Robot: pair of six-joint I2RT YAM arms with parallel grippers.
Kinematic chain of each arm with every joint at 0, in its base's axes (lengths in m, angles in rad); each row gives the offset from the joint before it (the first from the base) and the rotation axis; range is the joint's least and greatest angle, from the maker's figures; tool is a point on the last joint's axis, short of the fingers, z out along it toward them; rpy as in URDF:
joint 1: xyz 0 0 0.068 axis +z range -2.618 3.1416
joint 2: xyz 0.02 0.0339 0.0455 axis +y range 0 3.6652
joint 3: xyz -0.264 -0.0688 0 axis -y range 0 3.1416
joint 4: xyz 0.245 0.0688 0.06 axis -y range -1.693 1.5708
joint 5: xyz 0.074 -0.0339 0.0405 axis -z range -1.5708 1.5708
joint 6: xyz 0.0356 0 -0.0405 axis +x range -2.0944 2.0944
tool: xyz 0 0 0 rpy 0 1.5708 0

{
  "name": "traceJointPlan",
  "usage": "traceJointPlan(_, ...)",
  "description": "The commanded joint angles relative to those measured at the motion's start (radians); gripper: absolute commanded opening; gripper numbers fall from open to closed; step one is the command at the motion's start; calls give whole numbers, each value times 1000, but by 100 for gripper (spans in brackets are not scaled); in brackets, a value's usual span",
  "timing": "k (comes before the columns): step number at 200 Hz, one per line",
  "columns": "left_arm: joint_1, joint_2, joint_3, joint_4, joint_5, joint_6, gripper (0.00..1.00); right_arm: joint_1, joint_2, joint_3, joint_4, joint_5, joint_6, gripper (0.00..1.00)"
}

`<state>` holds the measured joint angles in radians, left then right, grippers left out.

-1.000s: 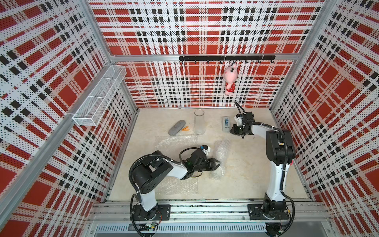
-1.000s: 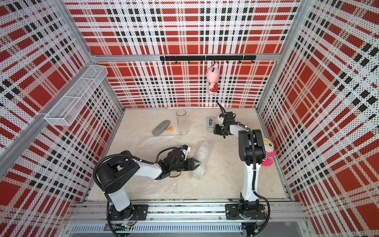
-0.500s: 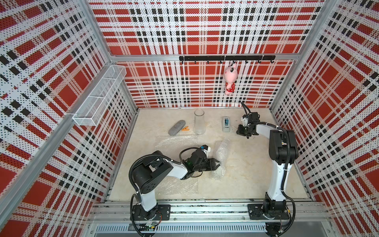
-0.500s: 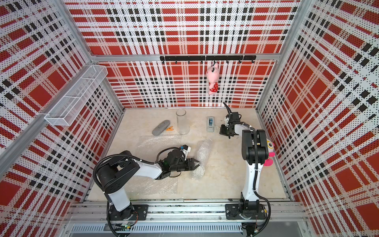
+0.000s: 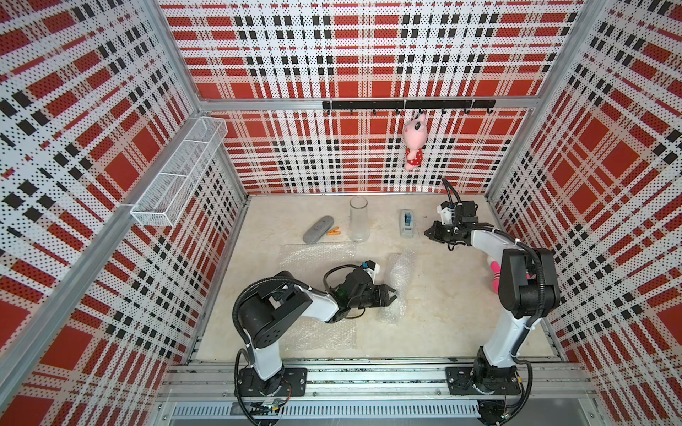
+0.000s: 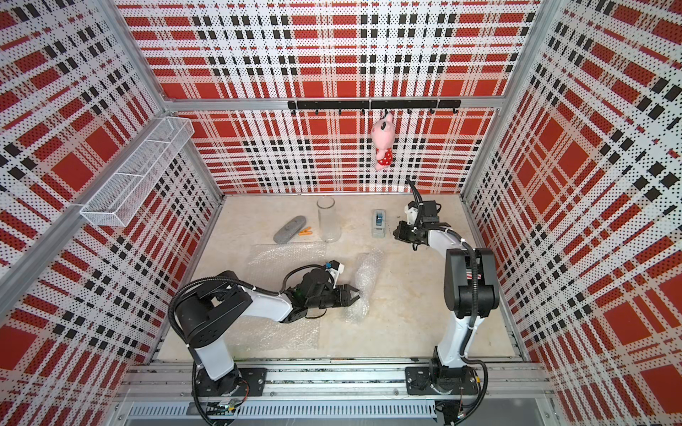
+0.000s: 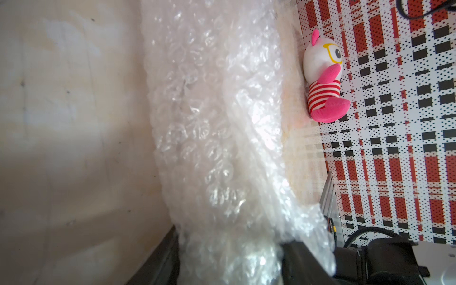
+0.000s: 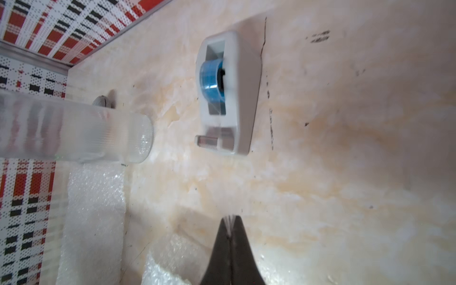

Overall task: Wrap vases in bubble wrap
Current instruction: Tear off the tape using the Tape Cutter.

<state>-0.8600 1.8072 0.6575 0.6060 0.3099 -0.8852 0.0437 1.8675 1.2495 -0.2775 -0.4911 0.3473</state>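
The beige marbled tabletop [image 5: 443, 313] carries a flat clear bubble wrap sheet [image 5: 320, 333] on its left half, with the left arm lying across it; just right of that sheet lies a long rolled bundle of clear bubble wrap [image 5: 399, 271], and the left gripper [image 5: 392, 297] pinches its near end between black fingers [image 7: 308, 266], though what the roll encloses is too veiled to tell. Toward the back wall the tall clear glass cylinder vase [image 5: 358, 219] stands upright and bare, just beyond the sheet's far edge; right of it sits the small grey tape dispenser with a blue roll [image 5: 406, 223]; the right gripper [image 5: 428, 233] hangs just beside it, fingers pressed together.
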Motion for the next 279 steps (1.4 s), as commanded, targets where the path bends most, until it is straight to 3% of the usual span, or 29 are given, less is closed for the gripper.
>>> traceJointPlan(1, -18, 47, -13, -114, -5, 25, 28, 47, -20, -52, 25, -74, 48, 0)
traceJointPlan(75, -17, 50, -18, -107, -2, 25, 28, 105, 54, -137, 66, -39, 56, 0)
traceJointPlan(134, -10, 45, -18, -107, 5, 26, 28, 90, 204, 66, -131, 143, -37, 0)
traceJointPlan(193, -2, 32, -19, -108, 9, 25, 28, -3, 350, 296, -341, 247, -102, 0)
traceJointPlan(279, 15, 11, -15, -118, 23, 37, 28, -66, 374, 296, -420, 334, -159, 0)
